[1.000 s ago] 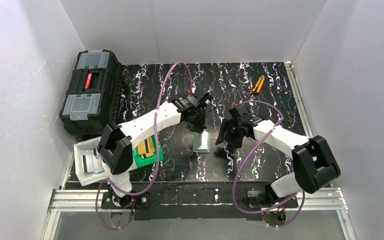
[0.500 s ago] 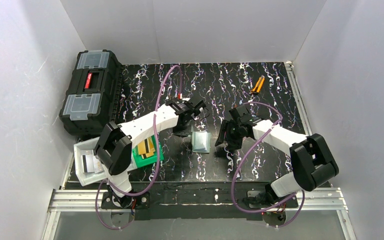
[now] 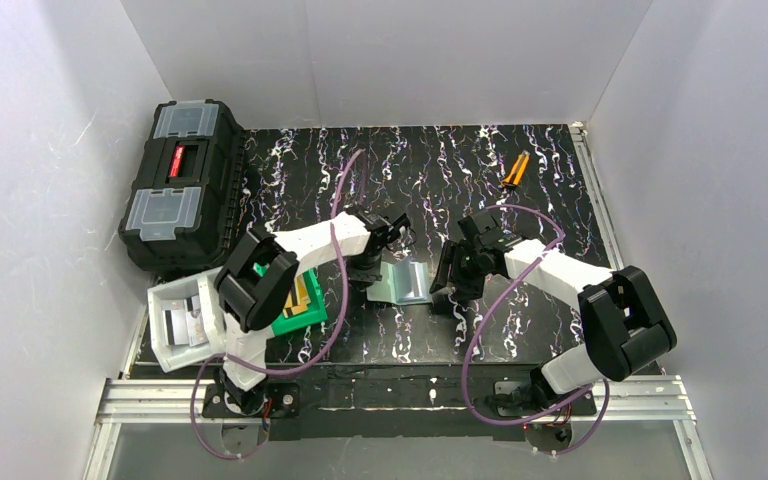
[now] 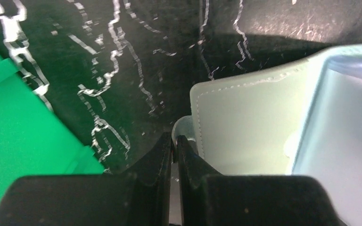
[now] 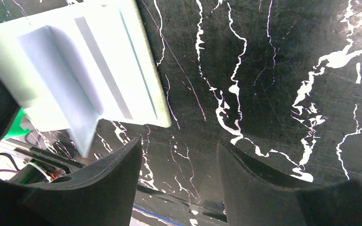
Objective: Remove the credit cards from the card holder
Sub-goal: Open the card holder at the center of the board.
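The card holder (image 3: 406, 281) lies opened out on the black marbled table (image 3: 430, 170), near the middle, between the two arms. The left gripper (image 3: 373, 274) sits at its left edge. In the left wrist view the two dark fingers are pressed together, and the holder's rounded pale corner reaches in between their tips, so the jaws look clamped on that thin corner. From there the stitched grey-green flap spreads to the right, with the glossy blue-grey inside beyond it. The right gripper (image 5: 179, 155) is just beside the holder's right edge with its fingers well apart. Only bare table shows between them, and in the right wrist view the holder lies past the left fingertip, not touching it. That view also shows one blue-grey inner panel standing up at an angle from the rest of the holder. Left of the left gripper, gold and orange credit cards (image 3: 300, 294) with a dark stripe lie in a green bin (image 3: 296, 322), apart from the holder.
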You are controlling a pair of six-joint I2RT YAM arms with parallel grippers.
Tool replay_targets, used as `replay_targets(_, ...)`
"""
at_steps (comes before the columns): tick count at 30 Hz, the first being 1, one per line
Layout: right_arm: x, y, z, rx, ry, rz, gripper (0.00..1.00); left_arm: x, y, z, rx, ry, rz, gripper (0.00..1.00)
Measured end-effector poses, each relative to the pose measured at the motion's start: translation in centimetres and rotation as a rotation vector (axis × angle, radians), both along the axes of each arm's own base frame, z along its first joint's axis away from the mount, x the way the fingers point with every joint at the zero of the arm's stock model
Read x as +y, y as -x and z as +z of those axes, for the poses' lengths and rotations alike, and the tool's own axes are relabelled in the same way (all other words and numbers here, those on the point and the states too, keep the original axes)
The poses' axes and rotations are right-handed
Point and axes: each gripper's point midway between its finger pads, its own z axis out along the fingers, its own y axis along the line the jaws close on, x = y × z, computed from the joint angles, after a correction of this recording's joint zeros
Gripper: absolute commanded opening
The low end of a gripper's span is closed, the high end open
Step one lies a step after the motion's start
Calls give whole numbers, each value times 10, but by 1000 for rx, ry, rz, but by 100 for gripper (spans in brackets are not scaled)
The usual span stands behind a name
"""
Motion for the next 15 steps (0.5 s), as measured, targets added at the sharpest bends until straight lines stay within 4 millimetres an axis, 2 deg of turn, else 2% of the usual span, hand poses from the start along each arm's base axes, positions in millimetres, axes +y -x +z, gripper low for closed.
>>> replay_targets(4, 0, 0, 0, -2, 2, 4, 66, -8, 0, -18, 40, -7, -6, 0)
replay_targets(9, -2, 0, 1, -8, 10, 8, 64, -25, -3, -18, 39, 40, -19, 0)
replay_targets(15, 1, -5, 6, -19, 6, 13, 47, -33, -2, -18, 38, 51, -37, 0)
